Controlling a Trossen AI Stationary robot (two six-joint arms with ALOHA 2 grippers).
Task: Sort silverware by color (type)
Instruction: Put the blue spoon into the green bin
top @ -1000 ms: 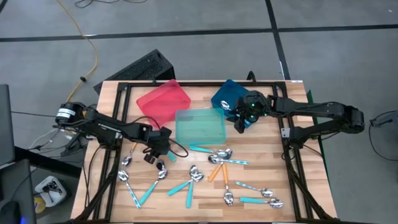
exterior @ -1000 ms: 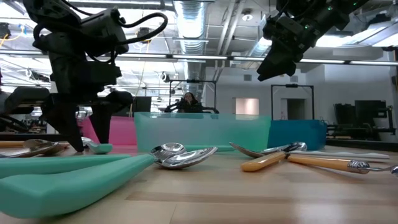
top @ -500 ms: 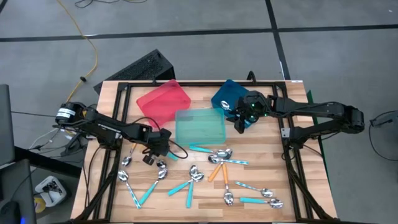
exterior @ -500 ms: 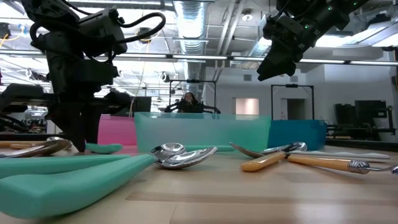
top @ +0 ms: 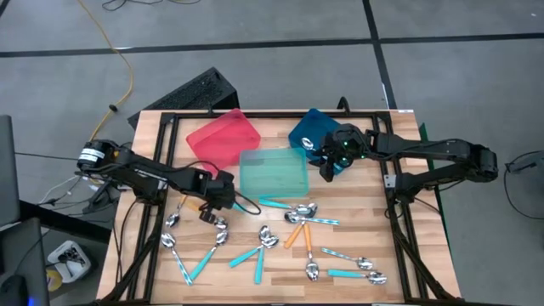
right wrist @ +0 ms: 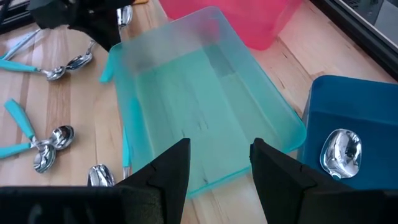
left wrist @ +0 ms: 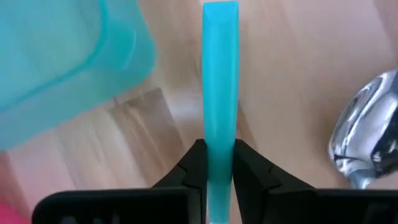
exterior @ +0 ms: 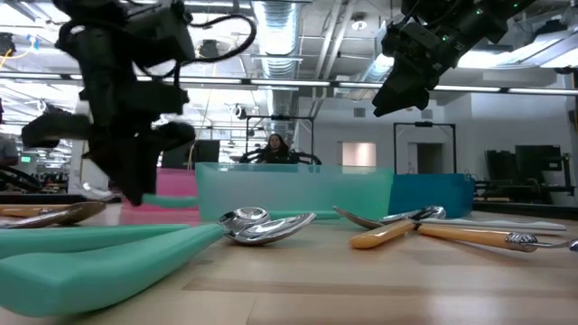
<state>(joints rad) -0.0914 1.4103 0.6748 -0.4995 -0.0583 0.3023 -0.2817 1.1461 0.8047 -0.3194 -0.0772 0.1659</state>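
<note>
A teal-handled spoon (left wrist: 220,93) is pinched by its handle in the left end effector (left wrist: 219,163), fingers closed tight on it, just beside the teal tray (top: 273,172) and slightly above the surface (top: 357,223). It is judged light, stiff and slick (thin plastic handle, heavier metal bowl), so a grip near mid-handle is preferred. Its long axis runs straight out between the fingers; bowel end shows just left of the fingers in the low view. The right end effector (top: 333,161) is held open, empty, over the blue tray (top: 308,129).
</note>
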